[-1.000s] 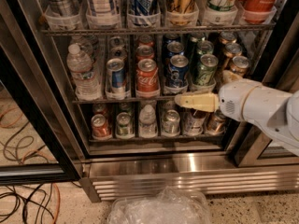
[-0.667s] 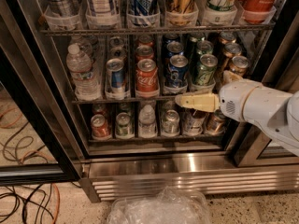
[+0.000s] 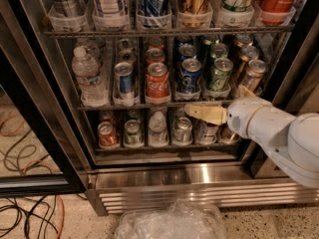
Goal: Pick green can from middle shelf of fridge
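The green can (image 3: 219, 73) stands upright at the front of its lane on the middle shelf (image 3: 99, 106) of the fridge (image 3: 174, 179), between a blue can (image 3: 190, 75) and a bronze-gold can (image 3: 253, 74). More green cans stand behind it. My gripper (image 3: 213, 102) is open and empty. It sits just below and in front of the green can, at the shelf's front edge. One cream finger (image 3: 204, 113) points left under the shelf. The other finger (image 3: 244, 90) shows beside the bronze-gold can.
On the same shelf stand a red cola can (image 3: 157, 82), a blue-silver can (image 3: 123, 82) and a water bottle (image 3: 87, 76). Tall cans fill the rack above (image 3: 149, 31); more cans sit below. A crumpled plastic bag (image 3: 169, 223) and cables (image 3: 25, 215) lie on the floor.
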### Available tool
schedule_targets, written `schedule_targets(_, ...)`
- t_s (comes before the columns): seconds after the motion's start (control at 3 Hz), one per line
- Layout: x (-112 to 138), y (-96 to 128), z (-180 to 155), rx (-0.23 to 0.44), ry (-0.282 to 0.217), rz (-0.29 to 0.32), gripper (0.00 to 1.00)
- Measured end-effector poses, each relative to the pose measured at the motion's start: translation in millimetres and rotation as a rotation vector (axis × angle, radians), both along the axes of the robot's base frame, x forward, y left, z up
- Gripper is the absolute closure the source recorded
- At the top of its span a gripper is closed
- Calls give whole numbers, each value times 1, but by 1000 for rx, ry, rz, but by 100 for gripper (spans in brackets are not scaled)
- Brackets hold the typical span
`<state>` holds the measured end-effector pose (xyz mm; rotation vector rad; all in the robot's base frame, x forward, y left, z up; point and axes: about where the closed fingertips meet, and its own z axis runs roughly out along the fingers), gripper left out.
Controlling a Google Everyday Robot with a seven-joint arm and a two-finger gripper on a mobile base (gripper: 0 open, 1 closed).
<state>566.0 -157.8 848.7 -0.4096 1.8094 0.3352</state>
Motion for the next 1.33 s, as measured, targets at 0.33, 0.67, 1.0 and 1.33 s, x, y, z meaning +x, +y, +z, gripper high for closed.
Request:
schedule_targets(0.33, 8, -4, -17, 16, -30, -92, 0)
schedule_targets(0.67, 13, -6, -27, 35, -59, -170, 0)
schedule_targets(1.0, 15, -7, -24, 34, -66, -186, 0)
schedule_targets(1.33, 21, -4, -24, 53, -86, -195, 18)
